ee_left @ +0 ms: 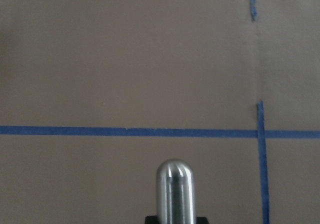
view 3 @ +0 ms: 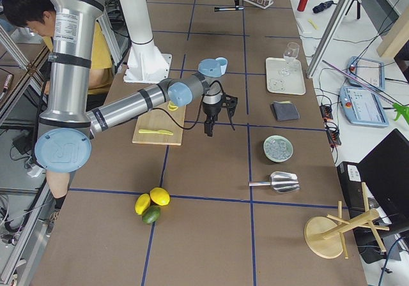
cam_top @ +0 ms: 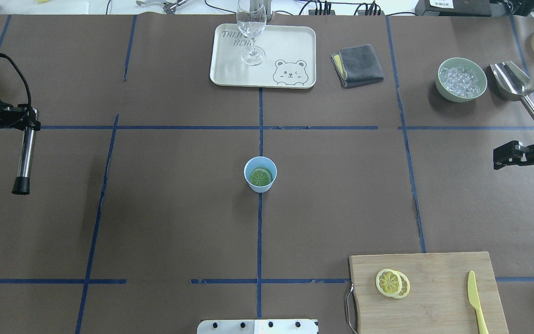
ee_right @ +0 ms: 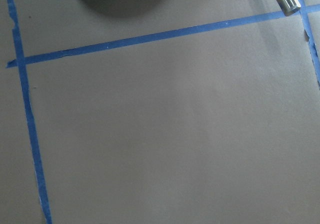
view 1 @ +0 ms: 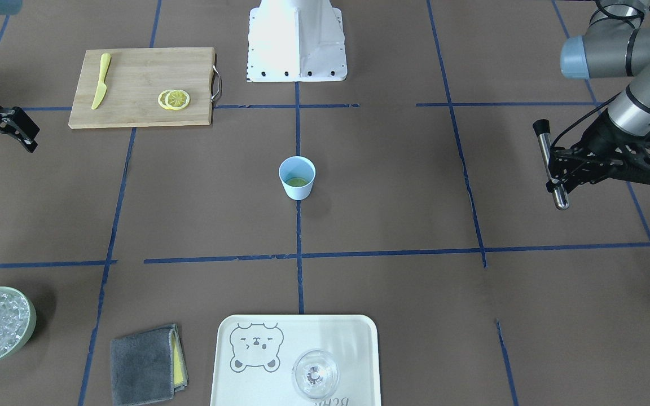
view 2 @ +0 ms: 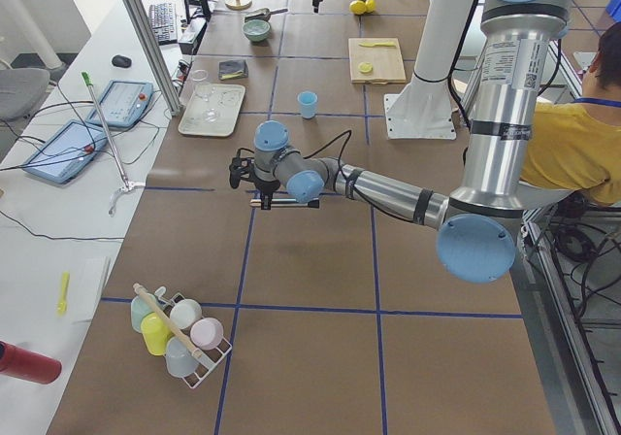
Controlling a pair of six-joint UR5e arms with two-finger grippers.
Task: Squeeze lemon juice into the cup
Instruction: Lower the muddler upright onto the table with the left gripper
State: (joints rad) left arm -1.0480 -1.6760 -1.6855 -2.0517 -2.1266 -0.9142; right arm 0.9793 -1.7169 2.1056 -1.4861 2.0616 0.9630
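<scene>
While lemon slice [cam_top: 261, 176] lies flat in bottom of cup [cam_top: 260, 187], cup stands upright at middle of bench [cam_top: 179, 208], both arms well apart from it. Left gripper [view 1: 555, 169] out at one bench end, jaws clamped on steel rod [view 1: 560, 194]. Right gripper [view 1: 3, 132] at opposite end, jaws spread, nothing between. Two more slices [cam_top: 392, 283] overlap on cutting board [cam_top: 438, 273], yellow knife [cam_top: 476, 301] beside.

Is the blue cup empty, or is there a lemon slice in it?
Not empty: one lemon slice lies flat on the bottom of the cup, seen from overhead. Two more slices sit on the cutting board.
</scene>
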